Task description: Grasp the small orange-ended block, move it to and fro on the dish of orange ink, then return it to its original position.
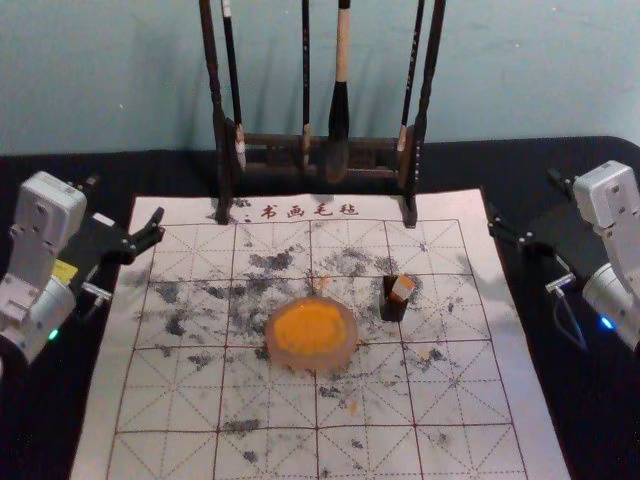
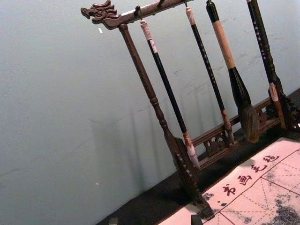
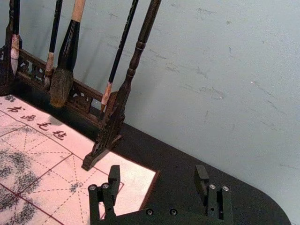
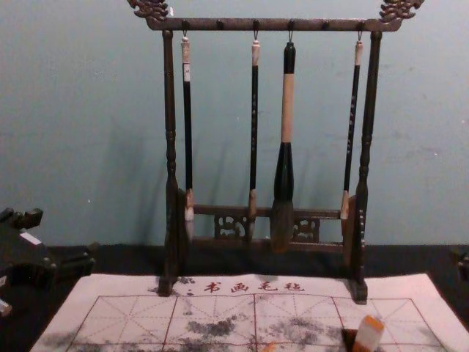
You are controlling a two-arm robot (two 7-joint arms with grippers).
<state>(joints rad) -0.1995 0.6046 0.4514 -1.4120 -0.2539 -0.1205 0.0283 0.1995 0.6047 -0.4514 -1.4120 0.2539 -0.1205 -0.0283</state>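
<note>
My right gripper (image 1: pixel 522 193) is up beside the mat (image 1: pixel 470 390), past its far right part. Its two fingers are wide apart and nothing is between them. My left gripper (image 1: pixel 125 198) is on the other side, also spread wide, and holds nothing.

The small block (image 1: pixel 401 290) leans at a slant on a little dark stand (image 1: pixel 393 312), with its orange end up. I can't tell if it sits in the stand or just on it. The dish (image 1: pixel 283 358) is near it, on the left, with orange ink (image 1: pixel 310 328) in it.

I think I am at the very start. My right hand looks best for this, since the block is more on that side. I should go down slowly and match the slant. If I come in straight, one finger may bump the block and tip it over, or push the stand away. If I grab too low, I may pick up the stand too. If I pinch too softly, the block may twist when I turn its orange end down to the ink. If I press too hard, the dish may slide or ink may spill on the mat. Going back, a wet end or a wrong tilt could make a mess or let the block fall.
</note>
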